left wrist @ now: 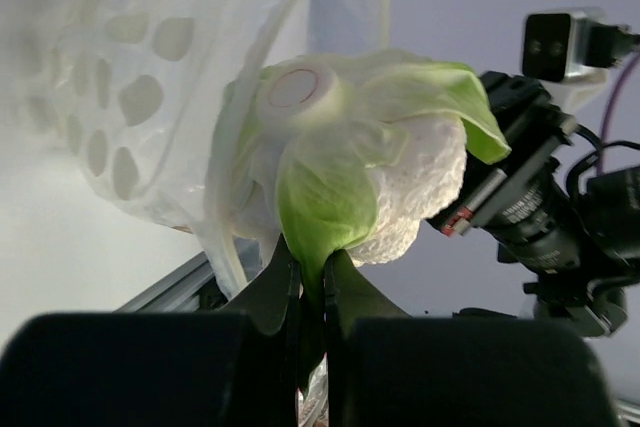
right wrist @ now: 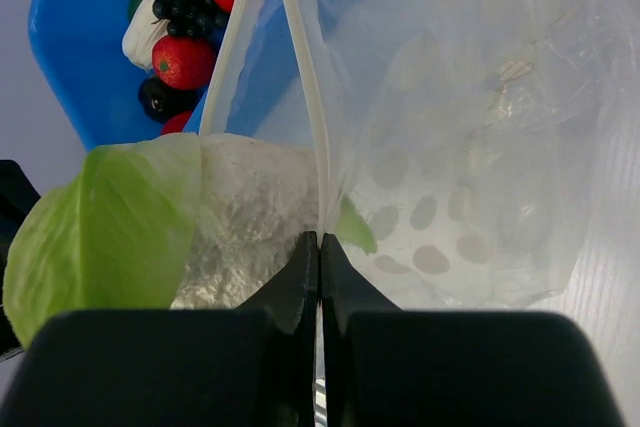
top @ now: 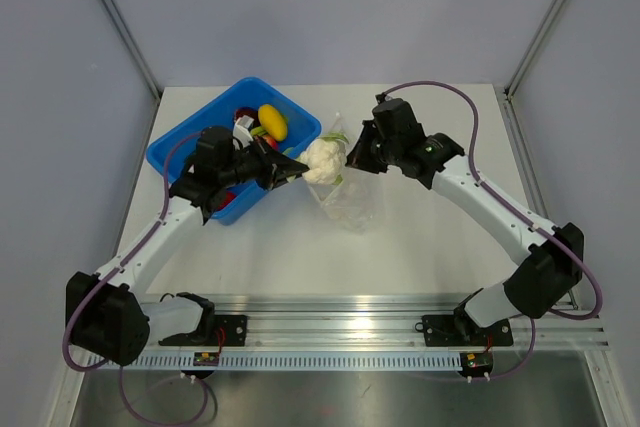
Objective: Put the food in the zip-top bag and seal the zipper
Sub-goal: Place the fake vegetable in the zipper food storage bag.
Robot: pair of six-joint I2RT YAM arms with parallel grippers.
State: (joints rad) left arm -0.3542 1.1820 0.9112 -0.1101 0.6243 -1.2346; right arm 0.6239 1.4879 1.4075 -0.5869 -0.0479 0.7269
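Hanging limp below the right hand (top: pixel 351 154), the thin clear white-dotted plastic zip-top bag (top: pixel 353 201) looks floppy. The light white toy cauliflower (top: pixel 322 161) sits before the left hand (top: pixel 298 169), at the bag's mouth. The right hand pinches the stiffer zipper strip (right wrist: pixel 303 107); the left pinches a bendy green leaf (left wrist: pixel 325 209).

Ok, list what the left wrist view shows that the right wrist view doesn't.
Left wrist only: the cauliflower from its round cut stem end, the left tool pinching one of its green leaves, and the right arm beyond. Right wrist only: the blue tub of toy fruit, and the right tool shut on the zip-top bag at its rim strip. Both: the cauliflower at the dotted bag's opening.
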